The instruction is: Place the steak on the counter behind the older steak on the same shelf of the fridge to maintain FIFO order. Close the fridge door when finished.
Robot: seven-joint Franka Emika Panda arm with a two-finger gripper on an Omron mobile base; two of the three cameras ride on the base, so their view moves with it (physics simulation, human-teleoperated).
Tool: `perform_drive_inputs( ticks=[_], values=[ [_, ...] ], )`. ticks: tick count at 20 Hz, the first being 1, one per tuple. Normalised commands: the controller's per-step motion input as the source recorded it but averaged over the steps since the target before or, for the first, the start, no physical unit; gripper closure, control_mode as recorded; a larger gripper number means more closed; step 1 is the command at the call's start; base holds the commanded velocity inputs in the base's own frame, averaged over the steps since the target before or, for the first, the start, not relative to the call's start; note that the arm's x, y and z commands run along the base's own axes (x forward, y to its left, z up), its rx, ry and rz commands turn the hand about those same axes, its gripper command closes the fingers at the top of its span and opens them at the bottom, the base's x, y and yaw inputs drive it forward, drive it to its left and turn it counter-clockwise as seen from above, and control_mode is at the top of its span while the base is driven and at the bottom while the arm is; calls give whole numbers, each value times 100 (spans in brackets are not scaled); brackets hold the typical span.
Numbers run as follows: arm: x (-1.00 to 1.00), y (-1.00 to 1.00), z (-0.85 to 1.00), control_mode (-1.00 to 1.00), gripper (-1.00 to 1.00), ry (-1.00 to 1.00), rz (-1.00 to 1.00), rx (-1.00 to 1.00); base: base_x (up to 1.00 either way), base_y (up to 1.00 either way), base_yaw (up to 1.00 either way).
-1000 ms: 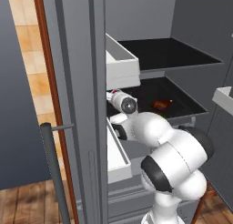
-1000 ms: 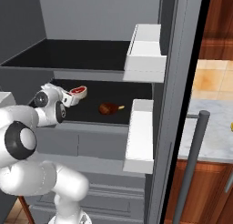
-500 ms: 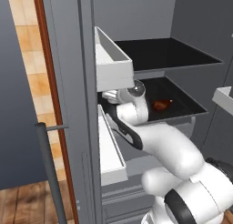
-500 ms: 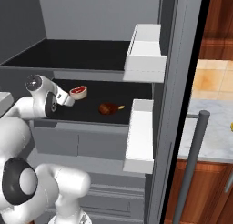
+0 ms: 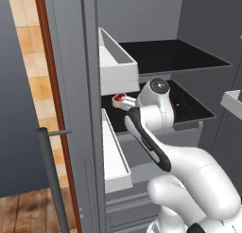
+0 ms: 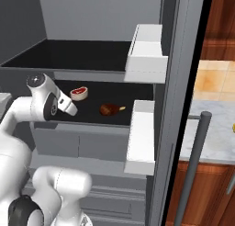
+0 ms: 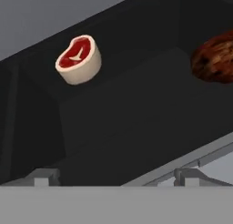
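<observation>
The steak (image 7: 78, 59) lies on the black shelf (image 7: 136, 127) of the fridge (image 6: 170, 105), in the upper left of the hand view, well apart from the older steak (image 7: 214, 57) at the right edge. Nothing touches it. I can tell that the hand is open, because its fingers are wide apart in the hand view. The steak looks small, thick and light, probably a little soft and perhaps slippery. A good hold would be across its pale rim, from two opposite sides.
</observation>
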Motion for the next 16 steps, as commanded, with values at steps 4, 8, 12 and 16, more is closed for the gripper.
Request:
perform_drive_inputs(
  ticks=[4,8,12,16],
  values=[
    [-34,-64,-1,-100,-100,7,0,0,0,0,0],
    [-14,-36,-35,-100,-100,18,0,0,0,0,0],
    [4,0,-47,-100,-100,23,0,-4,0,0,0],
    [8,-27,-46,-100,-100,36,2,-1,0,0,0]
  ],
)
